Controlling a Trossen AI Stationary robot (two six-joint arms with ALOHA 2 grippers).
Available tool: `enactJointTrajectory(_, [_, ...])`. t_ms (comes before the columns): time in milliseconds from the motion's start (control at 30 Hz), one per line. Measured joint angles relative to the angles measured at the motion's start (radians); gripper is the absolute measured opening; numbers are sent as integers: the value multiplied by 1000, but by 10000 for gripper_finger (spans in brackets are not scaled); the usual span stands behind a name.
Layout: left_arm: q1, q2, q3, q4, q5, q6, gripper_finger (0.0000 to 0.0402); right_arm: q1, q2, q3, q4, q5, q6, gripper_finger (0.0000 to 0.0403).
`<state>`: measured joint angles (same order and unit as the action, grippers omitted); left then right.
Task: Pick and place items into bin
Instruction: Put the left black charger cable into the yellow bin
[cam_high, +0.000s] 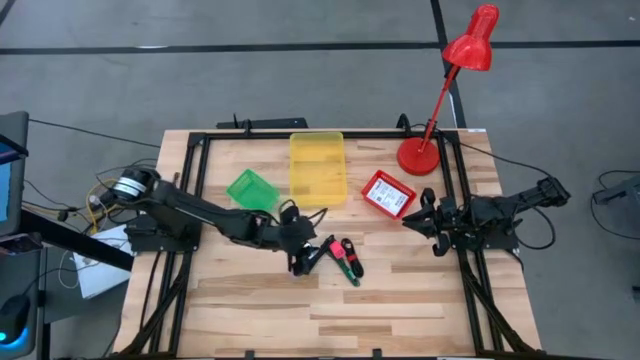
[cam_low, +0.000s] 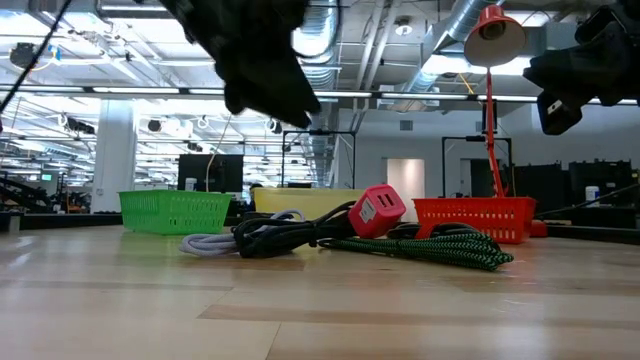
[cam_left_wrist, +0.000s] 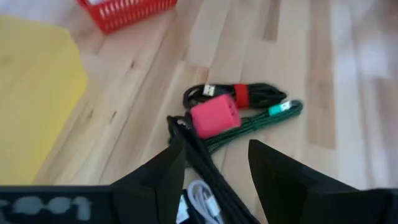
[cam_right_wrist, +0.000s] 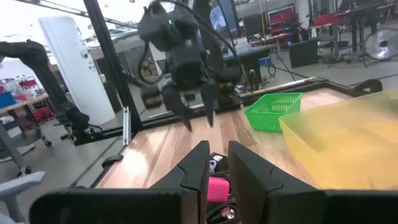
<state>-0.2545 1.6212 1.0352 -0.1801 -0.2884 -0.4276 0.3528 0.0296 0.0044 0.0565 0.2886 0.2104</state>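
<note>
**Left gripper poised over a tangle of cables and a pink charger**

The left gripper (cam_high: 303, 262) hangs over the middle of the light wooden desk (cam_high: 250, 310), its dark fingers (cam_left_wrist: 163, 177) partly open, with nothing held between them. In the left wrist view a black cable strand passes between the fingers, but they do not close on it. Just beside the gripper lies the bundle of items (cam_high: 345, 258): a small pink-red charger block (cam_left_wrist: 215, 116), a coiled black cable with a red band (cam_left_wrist: 244, 96), a green braided cable (cam_low: 440, 247) and a pale grey cable (cam_low: 207, 242). From above the bundle is too small to sort out; the low view shows the block resting on top of the coils.

Beyond them stand a yellow translucent plastic bin (cam_high: 317, 166), a small green mesh basket (cam_high: 251, 188), tilted, and a red mesh basket (cam_high: 387, 193) holding white card packets with unreadable print. A red desk lamp (cam_high: 441, 95) stands at the far right.

The right gripper (cam_high: 428, 228) waits near the red basket, well apart from the bundle, fingers narrowly parted and empty.
</note>
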Motion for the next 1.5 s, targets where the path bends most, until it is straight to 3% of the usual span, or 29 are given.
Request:
enactJointTrajectory(200, [11,51,68,-129,1,-8,166,0,16,0,8,0,0,54])
enactJointTrajectory(400, [33,50,73,-123,97,-60,166,0,17,0,0,0,0,54])
enactJointTrajectory(767, [35,136,72,-84,172,-81,166,0,17,0,0,0,0,54])
enactJointTrajectory(1500, [111,168,72,-33,178,14,166,0,17,0,2,0,0,54])
